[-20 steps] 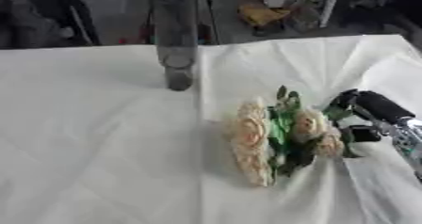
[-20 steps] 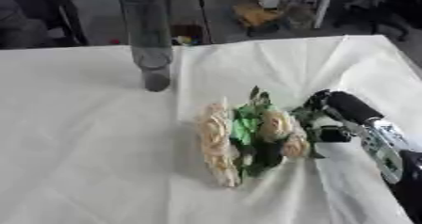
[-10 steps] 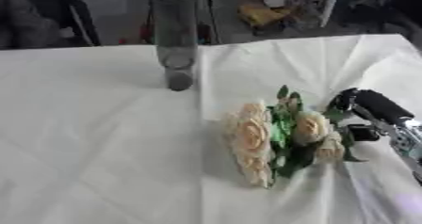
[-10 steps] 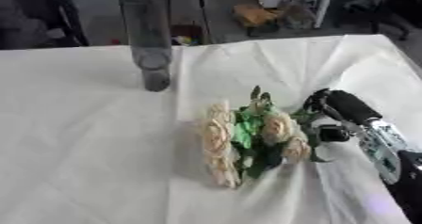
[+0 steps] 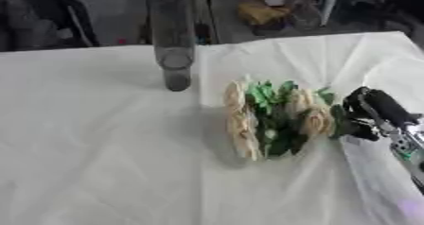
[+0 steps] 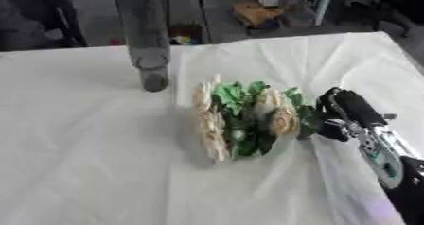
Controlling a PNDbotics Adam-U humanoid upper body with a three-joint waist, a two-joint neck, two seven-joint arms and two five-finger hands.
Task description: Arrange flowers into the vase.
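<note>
On white cloth (image 5: 99,148) | right hand (image 6: 341,109) curled round cream bouquet (image 5: 273,120) stems | tall glass vase (image 5: 172,35) upright

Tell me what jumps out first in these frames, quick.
The bunch of cream roses with green leaves lying right of centre on the white tablecloth, with the right hand curled at its stem end on the right. Behind and to the left stands the tall, dark, see-through vase, upright and holding no flowers, apart from the bunch. The left hand is not in view.
</note>
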